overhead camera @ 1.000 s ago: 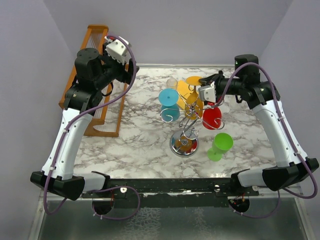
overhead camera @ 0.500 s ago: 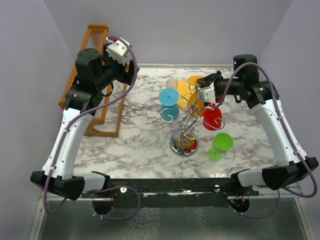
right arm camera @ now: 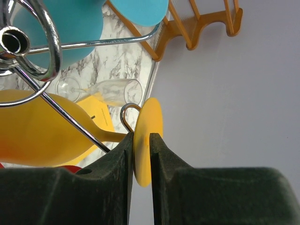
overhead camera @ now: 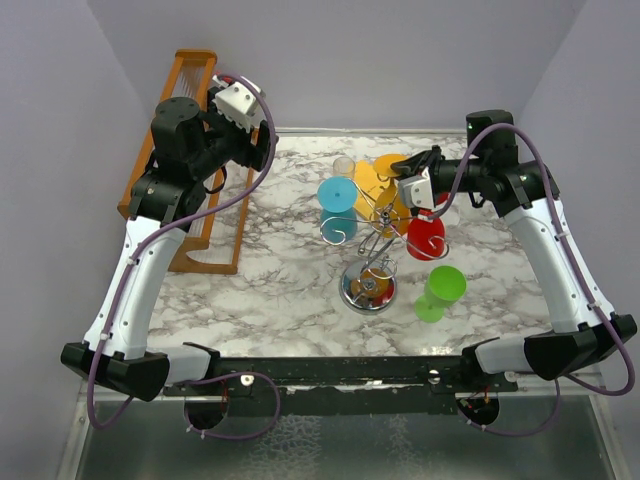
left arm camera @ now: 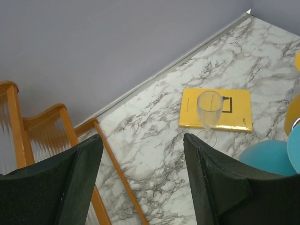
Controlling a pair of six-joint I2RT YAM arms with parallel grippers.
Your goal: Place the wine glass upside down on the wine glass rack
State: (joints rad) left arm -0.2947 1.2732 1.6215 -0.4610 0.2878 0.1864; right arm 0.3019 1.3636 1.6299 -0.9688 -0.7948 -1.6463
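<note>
The wine glass rack (overhead camera: 368, 290) is a chrome wire stand with a round mirror base at mid table. My right gripper (overhead camera: 402, 186) is shut on the round foot (right arm camera: 148, 123) of a yellow-orange wine glass (overhead camera: 374, 186), held upside down at the rack's upper arms. In the right wrist view the glass's stem lies against a chrome wire (right arm camera: 70, 123), and a hook curls beside the foot. My right gripper (right arm camera: 140, 140) pinches the foot's edge. My left gripper (left arm camera: 143, 150) is open and empty, high over the table's back left.
A blue glass (overhead camera: 338, 205) and a red glass (overhead camera: 424, 237) hang on the rack. A green glass (overhead camera: 440, 290) stands to its right. A clear glass (left arm camera: 209, 110) stands by a yellow booklet (left arm camera: 234, 110). An orange wooden rack (overhead camera: 190, 150) stands along the left edge.
My right gripper has shifted very slightly with the yellow-orange glass at the rack. The left arm has not moved.
</note>
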